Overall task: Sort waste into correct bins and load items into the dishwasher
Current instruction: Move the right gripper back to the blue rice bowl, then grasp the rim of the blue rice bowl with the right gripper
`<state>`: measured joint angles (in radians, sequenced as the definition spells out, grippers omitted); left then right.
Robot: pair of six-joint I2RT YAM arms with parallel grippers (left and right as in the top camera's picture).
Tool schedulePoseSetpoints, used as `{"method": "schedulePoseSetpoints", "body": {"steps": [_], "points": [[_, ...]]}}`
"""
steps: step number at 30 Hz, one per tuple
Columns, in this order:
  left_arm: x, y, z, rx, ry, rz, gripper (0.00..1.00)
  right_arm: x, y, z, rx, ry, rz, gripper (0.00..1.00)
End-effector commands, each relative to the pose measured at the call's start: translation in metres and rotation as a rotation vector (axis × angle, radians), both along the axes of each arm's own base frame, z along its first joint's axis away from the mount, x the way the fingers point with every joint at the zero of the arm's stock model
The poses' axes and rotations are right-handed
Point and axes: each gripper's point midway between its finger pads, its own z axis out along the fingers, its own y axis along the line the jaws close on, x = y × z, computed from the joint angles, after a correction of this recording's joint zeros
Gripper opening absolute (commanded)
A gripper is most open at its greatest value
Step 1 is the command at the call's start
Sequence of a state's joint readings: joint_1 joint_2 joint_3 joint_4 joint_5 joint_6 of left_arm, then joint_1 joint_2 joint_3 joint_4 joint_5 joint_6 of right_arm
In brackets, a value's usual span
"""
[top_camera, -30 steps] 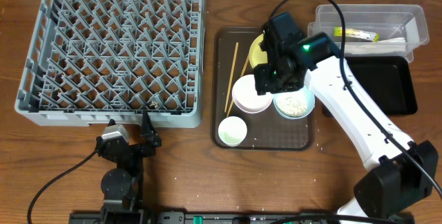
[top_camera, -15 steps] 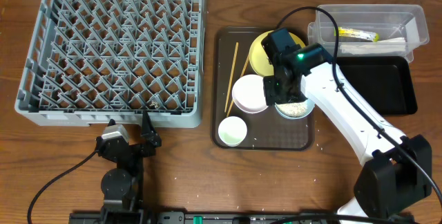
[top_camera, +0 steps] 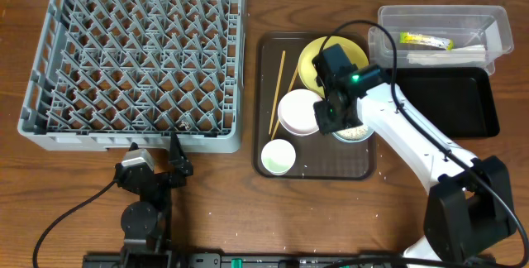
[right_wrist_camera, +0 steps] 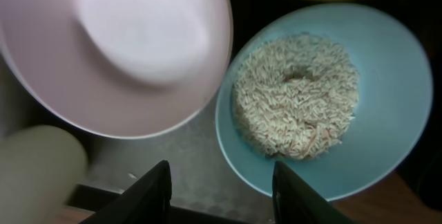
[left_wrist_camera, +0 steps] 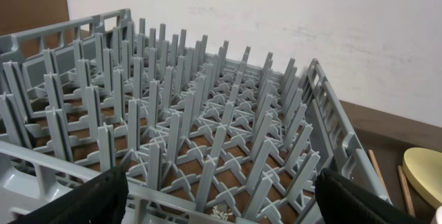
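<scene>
On the brown tray (top_camera: 324,163), chopsticks (top_camera: 276,93) run near-to-far; right pincer (right_wrist_camera: 219,175) stands open.

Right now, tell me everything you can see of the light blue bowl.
The light-blue bowl is round, smooth and glossy, like plastic or glazed ceramic. It sits upright on the brown tray and holds a mound of loose white rice. In the wrist view the white bowl overlaps one side of its rim, and the yellow plate lies just beyond it. The right claw hovers open over its near rim, not gripping it.
</scene>
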<state>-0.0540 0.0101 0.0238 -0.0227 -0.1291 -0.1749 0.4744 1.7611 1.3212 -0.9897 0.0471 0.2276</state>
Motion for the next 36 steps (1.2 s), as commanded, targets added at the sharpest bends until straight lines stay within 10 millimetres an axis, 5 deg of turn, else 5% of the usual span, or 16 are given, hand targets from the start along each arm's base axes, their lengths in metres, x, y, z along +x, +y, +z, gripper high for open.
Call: {"method": "schedulePoseSetpoints", "body": {"steps": [1,10,22,36], "points": [[-0.001,0.002,-0.017,0.023,0.053,0.009,0.88,-0.003,-0.007,-0.013,-0.055,0.005,0.088,0.45],[-0.001,0.002,-0.017,0.023,0.053,0.009,0.88,-0.003,-0.007,-0.043,-0.06,-0.034,0.22,0.4],[-0.001,0.002,-0.017,0.023,0.053,0.009,0.88,0.002,-0.007,-0.053,-0.063,-0.076,0.218,0.19],[-0.001,0.002,-0.017,0.023,0.053,0.009,0.89,-0.001,-0.006,-0.054,-0.063,-0.07,0.224,0.2]]}}
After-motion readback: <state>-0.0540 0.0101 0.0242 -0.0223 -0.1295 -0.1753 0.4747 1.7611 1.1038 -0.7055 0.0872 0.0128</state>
